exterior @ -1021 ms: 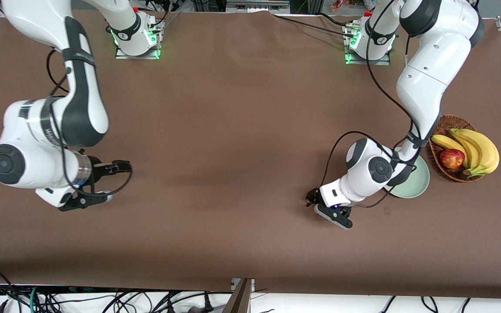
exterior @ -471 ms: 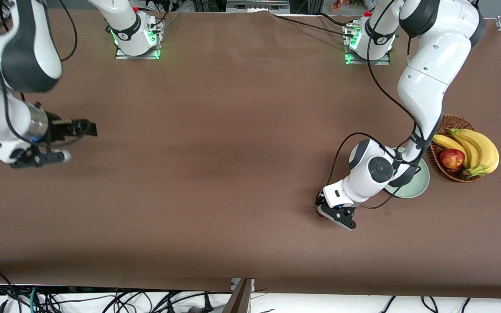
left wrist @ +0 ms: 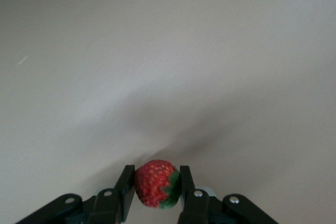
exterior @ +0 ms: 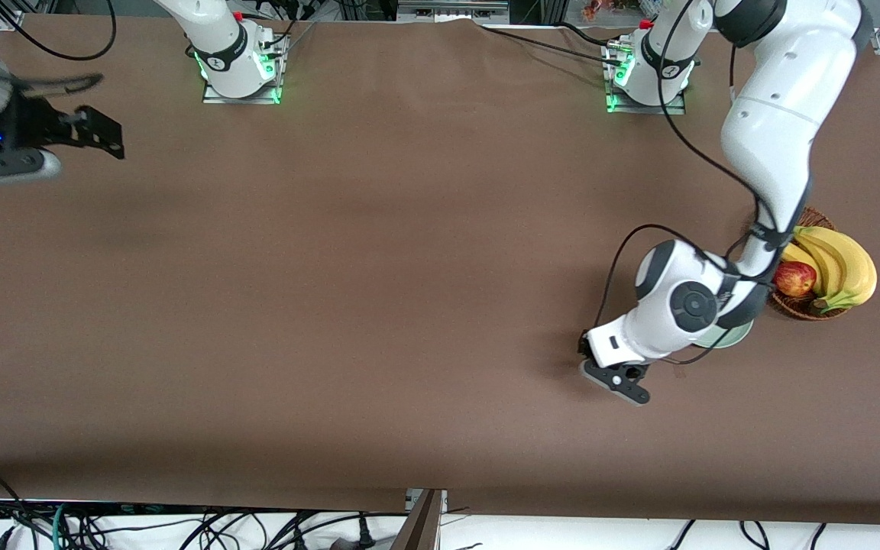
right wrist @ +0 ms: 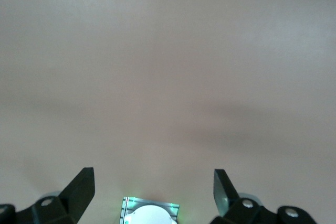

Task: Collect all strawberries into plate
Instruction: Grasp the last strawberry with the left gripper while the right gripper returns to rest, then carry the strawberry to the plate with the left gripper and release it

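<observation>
Left gripper (left wrist: 157,192): closed on one strawberry (left wrist: 156,183), pinched between both fingers, carried over bare table (exterior: 409,267) cloth. Plate (exterior: 730,336): mostly hidden under the left arm's wrist, at roughly 2 o'clock from the left gripper in the front view, just beside the wicker basket (exterior: 799,305). Short carry, left arm nearer. Other strawberries: not visible. Right gripper (right wrist: 155,190): wide open, empty, moving up and back toward the right arm's end of the table.

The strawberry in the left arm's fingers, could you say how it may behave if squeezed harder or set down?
The strawberry looks small and soft between the left gripper's fingers, so a harder squeeze would probably bruise it. Being rounded, it may roll a little once set down on the plate.
</observation>
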{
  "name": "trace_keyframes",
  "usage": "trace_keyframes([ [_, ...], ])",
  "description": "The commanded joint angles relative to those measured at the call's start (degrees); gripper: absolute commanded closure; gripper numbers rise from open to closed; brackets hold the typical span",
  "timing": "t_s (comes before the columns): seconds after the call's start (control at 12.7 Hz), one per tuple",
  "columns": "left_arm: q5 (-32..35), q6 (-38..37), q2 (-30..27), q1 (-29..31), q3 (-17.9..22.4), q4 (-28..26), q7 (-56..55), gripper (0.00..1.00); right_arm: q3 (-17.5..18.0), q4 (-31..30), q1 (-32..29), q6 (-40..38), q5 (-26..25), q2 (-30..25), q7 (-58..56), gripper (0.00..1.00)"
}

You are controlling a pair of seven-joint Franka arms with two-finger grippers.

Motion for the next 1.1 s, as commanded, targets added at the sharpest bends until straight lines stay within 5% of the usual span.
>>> trace_keyframes([
  [0.0,0.87,-12.85,-6.21,3.4,-1.08,-1.77,0.9,0.96,1.33,3.07,-1.18,-1.22,-0.99,-0.23,0.55,0.0],
  [0.24,1.48,-20.28,-7.63,9.35,-0.72,-2.65,10.11,0.91,1.42,2.98,-1.18,-3.14,-0.37,-0.23,1.16,0.0],
  [0.31,1.57,-19.94,-7.63,12.08,-0.55,-4.57,12.23,0.75,1.42,2.98,-1.18,-3.93,-0.37,-0.15,1.16,0.0],
  [0.63,1.57,-10.21,-7.37,22.46,-0.72,-12.3,22.17,0.73,1.42,3.33,-1.18,-6.04,-0.72,0.38,4.49,0.0],
  [0.71,1.57,-9.05,-7.63,22.65,-0.72,-13.1,22.27,0.04,1.25,3.68,-1.1,-6.4,-1.07,0.47,3.81,0.0],
  [1.02,1.57,-10.43,-9.82,22.65,-0.99,-12.67,22.36,0.0,1.16,3.69,-0.75,-6.23,-0.81,0.91,4.15,0.0],
])
